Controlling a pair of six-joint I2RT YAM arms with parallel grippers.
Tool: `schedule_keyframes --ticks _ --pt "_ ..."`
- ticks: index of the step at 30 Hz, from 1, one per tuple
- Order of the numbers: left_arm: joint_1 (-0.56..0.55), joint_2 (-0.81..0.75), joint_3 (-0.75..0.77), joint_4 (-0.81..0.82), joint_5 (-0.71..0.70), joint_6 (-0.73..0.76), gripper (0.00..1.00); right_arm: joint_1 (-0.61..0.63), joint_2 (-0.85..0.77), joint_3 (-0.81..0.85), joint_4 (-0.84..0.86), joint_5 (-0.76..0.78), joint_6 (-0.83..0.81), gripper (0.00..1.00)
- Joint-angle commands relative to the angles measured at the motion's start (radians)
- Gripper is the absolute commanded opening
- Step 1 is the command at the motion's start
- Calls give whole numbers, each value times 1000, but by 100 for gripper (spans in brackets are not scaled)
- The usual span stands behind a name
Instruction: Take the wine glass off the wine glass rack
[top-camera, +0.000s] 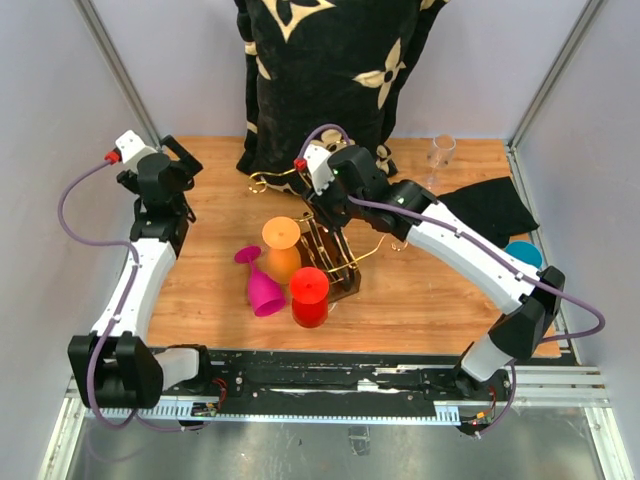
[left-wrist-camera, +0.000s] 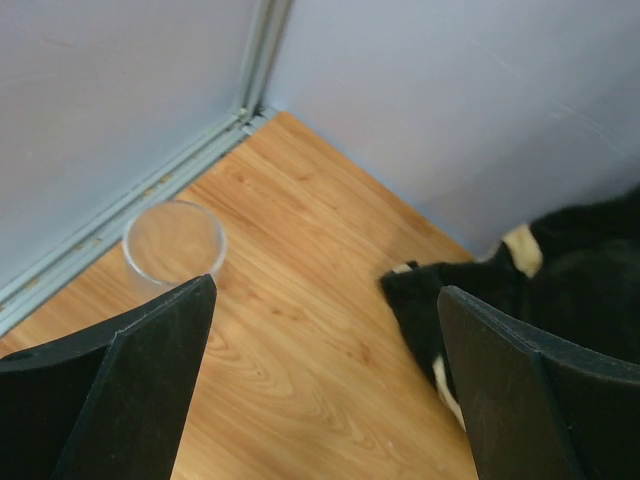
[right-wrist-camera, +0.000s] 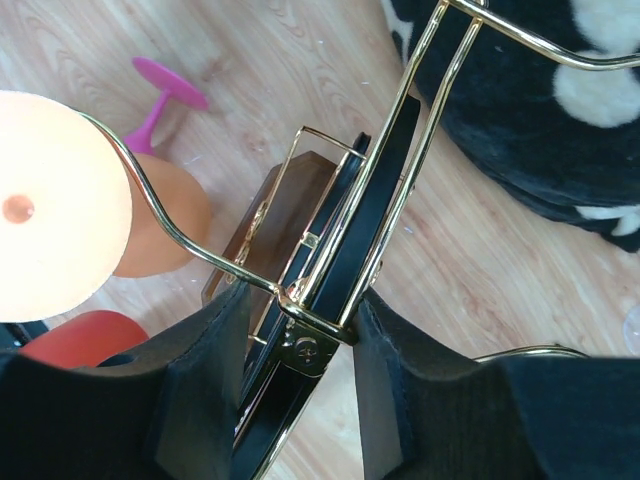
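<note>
- Gold wire of the wine glass rack (top-camera: 340, 268) appears to be clamped at its central loop by the narrowed right gripper (right-wrist-camera: 305, 312). The stand is probably being steadied so that it is not tipped while a glass is drawn off.
- The orange wine glass (top-camera: 282, 240) is hung from a scroll arm on the side toward the left arm, near the red glass (top-camera: 310, 295). A pink glass (top-camera: 262, 285) is lying on the table (top-camera: 420, 290).
- The orange glass's long axis is held near vertical, foot uppermost and bowl downward, with the stem caught in the wire.
- The left gripper (left-wrist-camera: 325, 300) is spread wide and empty over the back left corner, above a clear tumbler (left-wrist-camera: 175, 240) and well apart from the rack.
</note>
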Motion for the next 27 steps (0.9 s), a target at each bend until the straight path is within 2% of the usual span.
schedule_keyframes --ticks 1,8,11,14,15,18,22,27 --pt "-51 -64 15 -71 60 12 100 -75 3 -30 -78 101 -94 1" --pt "-165 -112 -2 -216 165 -8 100 -147 -43 -58 -68 100 -146 2" --pt "-208 -131 -39 -277 219 -55 100 -151 -70 -69 -48 95 -163 28" --pt "-269 -129 -71 -340 251 -76 100 -150 -104 -66 -28 79 -163 39" --pt "-288 -114 -61 -408 231 -80 100 -150 -115 -62 -25 71 -163 43" --pt "-316 -76 -39 -548 232 -105 100 -149 -154 -48 -23 60 -159 49" --pt "-319 -119 -102 -600 283 -183 100 -146 -224 -61 2 46 -146 60" --pt "-329 -199 -175 -697 334 -286 100 -138 -318 -95 36 38 -125 65"
